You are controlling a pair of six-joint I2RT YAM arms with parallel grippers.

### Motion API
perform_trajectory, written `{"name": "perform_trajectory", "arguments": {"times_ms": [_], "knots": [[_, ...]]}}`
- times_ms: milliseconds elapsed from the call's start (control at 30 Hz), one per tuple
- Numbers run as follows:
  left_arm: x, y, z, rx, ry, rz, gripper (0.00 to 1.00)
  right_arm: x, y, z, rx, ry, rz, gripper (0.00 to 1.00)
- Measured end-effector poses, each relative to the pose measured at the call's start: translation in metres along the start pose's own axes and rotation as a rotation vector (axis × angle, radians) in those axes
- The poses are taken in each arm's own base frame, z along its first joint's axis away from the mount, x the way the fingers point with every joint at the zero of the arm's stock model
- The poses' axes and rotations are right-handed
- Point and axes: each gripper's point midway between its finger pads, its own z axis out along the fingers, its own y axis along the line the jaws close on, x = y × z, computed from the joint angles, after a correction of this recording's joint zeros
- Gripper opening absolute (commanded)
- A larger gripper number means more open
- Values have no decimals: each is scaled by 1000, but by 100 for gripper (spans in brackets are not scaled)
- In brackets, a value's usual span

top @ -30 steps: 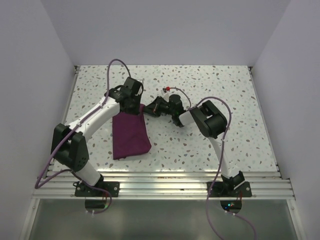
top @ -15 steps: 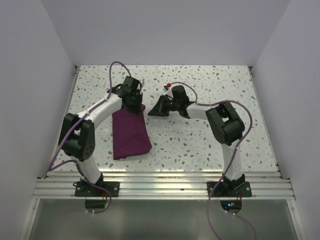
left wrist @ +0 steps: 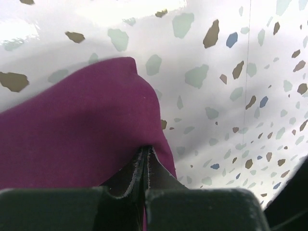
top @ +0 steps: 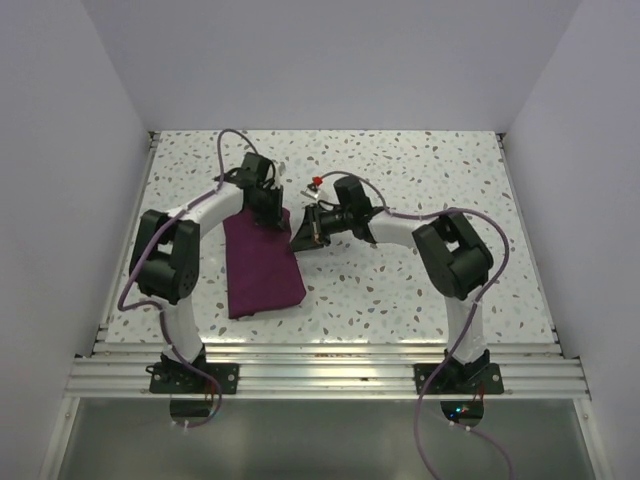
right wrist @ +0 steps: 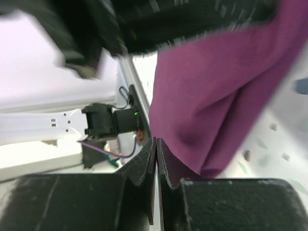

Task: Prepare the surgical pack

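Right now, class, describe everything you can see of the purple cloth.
The plum-purple cloth is a folded bundle of matte fabric. It forms an elongated rectangle with soft creases and lies slightly askew on the speckled table. The left gripper has its fingers shut on the cloth's far edge, near the right corner. The right gripper, fingers together, sits just beside its right edge; whether they touch cannot be told.

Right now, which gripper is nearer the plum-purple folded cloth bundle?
Left. The left gripper is on the plum-purple folded cloth bundle at its far edge; the right gripper is just off its right side.
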Motion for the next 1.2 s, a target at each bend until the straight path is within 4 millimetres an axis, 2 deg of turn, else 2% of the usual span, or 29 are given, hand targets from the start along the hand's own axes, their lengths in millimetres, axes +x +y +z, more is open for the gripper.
{"name": "perform_trajectory", "arguments": {"times_ms": [200, 400, 533, 667, 867, 1067, 1200], "knots": [[-12, 8, -2, 8, -18, -24, 0, 20, -9, 33, -65, 73, 52, 6], [-10, 9, 5, 22, 0, -33, 0, 11, -16, 44, -100, 69, 74, 5], [-14, 9, 8, 43, 6, -43, 0, 14, -20, 43, -110, 60, 77, 5], [-17, 7, 9, 66, 6, -56, 0, 35, -41, 39, -88, 74, 121, 4], [-25, 8, 8, 91, -8, -87, 0, 62, -44, 23, -79, 83, 134, 4], [-44, 8, 7, 122, -63, -117, 0, 80, -45, 12, -66, 94, 137, 5], [-61, 7, 16, 144, -97, -134, 0, 85, -48, 12, -57, 108, 137, 5]]}}
